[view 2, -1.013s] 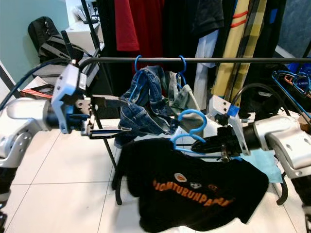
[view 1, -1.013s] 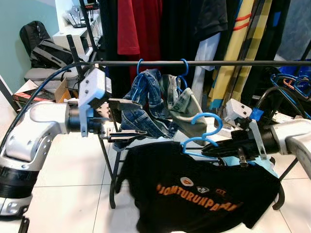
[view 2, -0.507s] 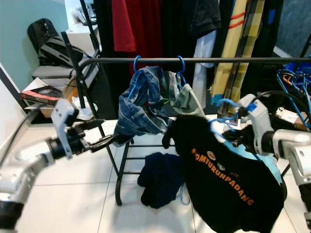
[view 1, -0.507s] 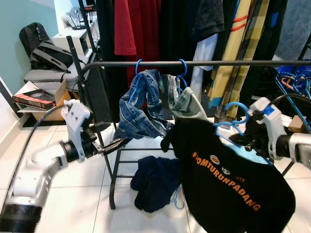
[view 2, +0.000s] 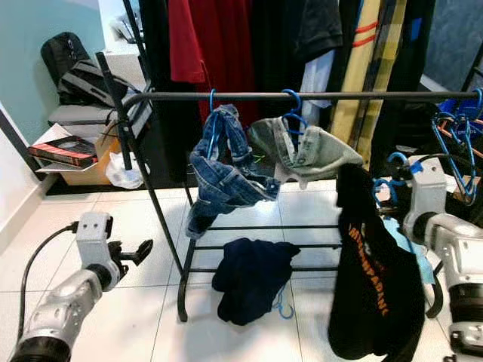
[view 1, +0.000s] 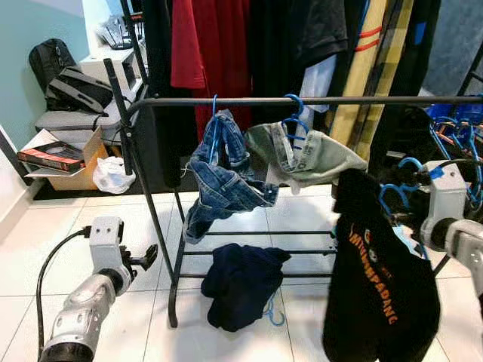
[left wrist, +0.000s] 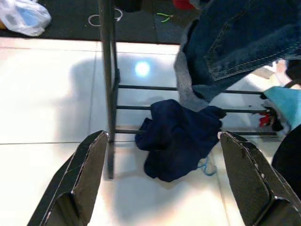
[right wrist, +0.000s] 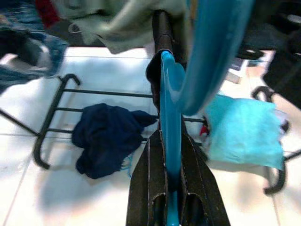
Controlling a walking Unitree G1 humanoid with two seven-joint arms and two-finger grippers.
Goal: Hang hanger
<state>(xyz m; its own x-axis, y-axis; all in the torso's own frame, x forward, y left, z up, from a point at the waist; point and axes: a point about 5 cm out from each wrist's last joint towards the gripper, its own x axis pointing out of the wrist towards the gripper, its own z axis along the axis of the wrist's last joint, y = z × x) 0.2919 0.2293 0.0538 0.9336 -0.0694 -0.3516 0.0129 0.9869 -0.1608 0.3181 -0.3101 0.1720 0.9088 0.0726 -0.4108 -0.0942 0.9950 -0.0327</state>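
A black T-shirt (view 1: 381, 279) with orange lettering hangs from a blue hanger (right wrist: 169, 89). My right gripper (right wrist: 170, 141) is shut on that hanger, to the right of and below the black rack rail (view 1: 249, 99). The hanger's hook (view 1: 394, 188) sits under the rail, apart from it. Blue jeans (view 1: 220, 166) and a grey-green garment (view 1: 306, 151) hang on the rail from blue hangers. My left gripper (left wrist: 163, 135) is open and well above the floor, left of the rack's leg (view 1: 155, 219), holding nothing.
A dark blue garment (view 1: 241, 283) with a blue hanger lies over the rack's lower bars. Hung clothes (view 1: 219, 45) fill the back. A backpack (view 1: 75, 87), a box with a book (view 1: 53, 154) and a plastic bag (view 1: 112, 175) sit at left. Spare blue hangers (view 1: 453, 136) hang at right.
My right gripper has carried the hanger and black shirt to the right, and the shirt now hangs straight down. My left arm has dropped from the rack's side, still well above the floor.
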